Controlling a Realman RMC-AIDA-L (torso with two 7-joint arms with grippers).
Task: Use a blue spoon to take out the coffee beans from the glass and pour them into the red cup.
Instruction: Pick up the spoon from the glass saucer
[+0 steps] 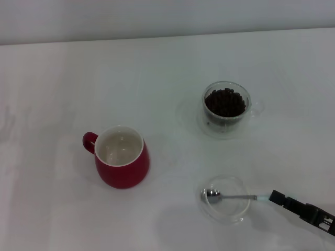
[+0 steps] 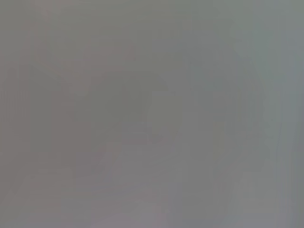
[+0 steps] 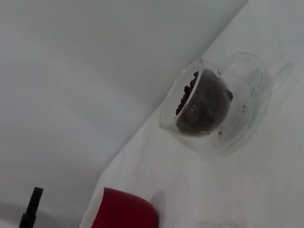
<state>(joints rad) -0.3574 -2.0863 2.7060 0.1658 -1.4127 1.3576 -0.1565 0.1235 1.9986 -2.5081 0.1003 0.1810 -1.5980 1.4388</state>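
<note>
**Reaching for the spoon, nothing scooped yet**

White tabletop [image 1: 63, 78] fills my head view, running back to a pale wall, and everything I need stands on it well spread out. Largest is the red cup [image 1: 122, 157], toward my left, upright, its white inside bare of beans. Farther back and to my right stands the glass [image 1: 226, 106] on its clear saucer, heaped with coffee beans [image 1: 225, 102]. Nearer to me, in front of the glass, sits a shallow clear dish [image 1: 225, 198], and the blue spoon [image 1: 230, 196] lies across it, metal bowl inside the dish toward the cup side, pale handle pointing right over the rim.

I judge I am at the very first step: taking hold of the spoon. My right gripper [image 1: 276, 197] comes in low from the lower right corner, its tip right at the end of the spoon's handle; whether it touches I cannot say, and it is open, though I cannot tell how far or whether it is closing. My left gripper is nowhere in sight, and its wrist camera gives me only blank grey.

Next, I think, I need a firm pinch on that thin handle without dragging the dish, then a lift and a carry back to the glass.
</note>
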